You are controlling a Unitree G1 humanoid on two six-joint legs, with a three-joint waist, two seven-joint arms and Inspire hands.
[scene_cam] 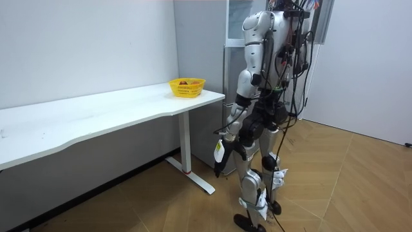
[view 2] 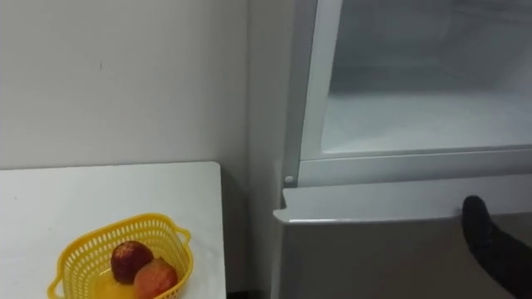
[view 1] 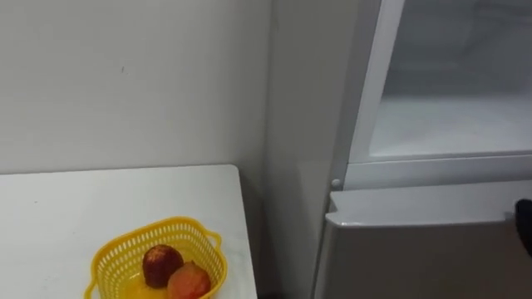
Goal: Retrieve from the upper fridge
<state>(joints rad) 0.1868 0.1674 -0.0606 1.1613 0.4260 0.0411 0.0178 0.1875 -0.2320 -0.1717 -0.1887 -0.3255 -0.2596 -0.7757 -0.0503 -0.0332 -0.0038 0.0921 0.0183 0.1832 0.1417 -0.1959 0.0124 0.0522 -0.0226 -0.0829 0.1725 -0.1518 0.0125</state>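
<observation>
Stance: the robot is seen upright, facing the fridge, just beside the table's end.
Upper compartment (view 1: pixel 453 124): open to view; a white shelf surface is seen inside, framed by a pale edge on its left and bottom.
Lower door (view 1: pixel 416 249): closed; its top edge runs just under the compartment's frame.
Fridge side (view 1: pixel 299 124): stands close to the table's right edge, with a narrow dark gap between them.
Table (view 1: pixel 50 208): white, backed against the wall (view 1: pixel 125 83); its rear right corner is rounded.
Basket (view 1: pixel 112 253): yellow, set near the table's right edge but inside it.
Red fruit (view 1: pixel 161 264): lies in the basket, touching the orange fruit (view 1: pixel 189 282) on its right.
Task item location: both fruits are in the basket on the table, well apart from the compartment.
Right hand (view 2: pixel 490 249): a dark part is seen at lower right, in front of the lower door's top edge; nothing is seen held, grasp state cannot be told.
Left hand (scene_cam: pixel 221 154): hung low at the robot's side, near the table leg (scene_cam: pixel 187 148); fully open.
Open room: bare wooden floor (scene_cam: pixel 347 193) behind the robot and to the room view's right.
</observation>
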